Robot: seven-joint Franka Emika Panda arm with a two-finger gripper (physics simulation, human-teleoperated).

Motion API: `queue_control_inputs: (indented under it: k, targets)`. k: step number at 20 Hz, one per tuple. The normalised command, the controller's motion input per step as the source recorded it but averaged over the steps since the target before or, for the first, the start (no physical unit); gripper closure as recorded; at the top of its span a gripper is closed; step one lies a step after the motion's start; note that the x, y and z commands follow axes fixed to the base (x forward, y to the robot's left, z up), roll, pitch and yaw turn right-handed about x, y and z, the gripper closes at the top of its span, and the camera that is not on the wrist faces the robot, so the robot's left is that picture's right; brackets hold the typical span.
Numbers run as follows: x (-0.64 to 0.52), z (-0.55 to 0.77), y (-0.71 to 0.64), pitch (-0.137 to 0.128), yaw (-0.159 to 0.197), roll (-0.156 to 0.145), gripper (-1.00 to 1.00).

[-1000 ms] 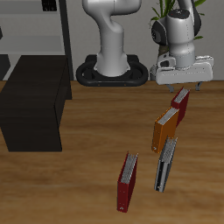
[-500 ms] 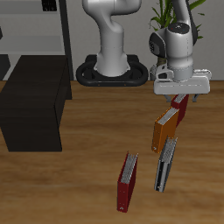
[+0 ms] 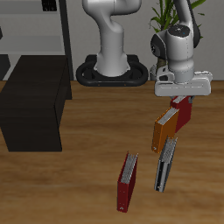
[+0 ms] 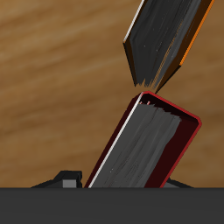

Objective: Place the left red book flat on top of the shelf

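The left red book [image 3: 182, 110] stands upright on the wooden table, farthest back in a row of books. My gripper [image 3: 181, 99] hangs directly over it, closed on it, with a finger on each side of the book's top edge. In the wrist view the red book [image 4: 149, 144] shows its pale grey page block between my fingertips [image 4: 66, 180], and the gripper [image 4: 122, 182] straddles it. The shelf [image 3: 35, 101] is a low black cabinet at the far side of the table from the books, with its flat top bare.
An orange book [image 3: 164, 129], also in the wrist view [image 4: 166, 39], stands just in front of the red one. A dark book [image 3: 165, 164] and the second red book [image 3: 129, 182] stand nearer the front edge. The robot base [image 3: 110, 68] and pale open shelving [image 3: 35, 26] are at the back.
My gripper has come down and slightly forward onto the top of the left red book. That book has turned a little; the other books have not moved.
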Motion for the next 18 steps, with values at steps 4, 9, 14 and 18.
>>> queue_control_inputs:
  k: [4,9,14,18]
  targets:
    - [-0.05,0.12,-0.25,0.013,0.045,-0.013,1.00]
    - [-0.08,0.39,-0.47,-0.060,0.055,-0.076,1.00]
    - [-0.06,0.38,-0.62,-0.029,0.053,-0.094,1.00]
    - [-0.01,0.55,-0.62,-0.102,0.085,-0.129,1.00]
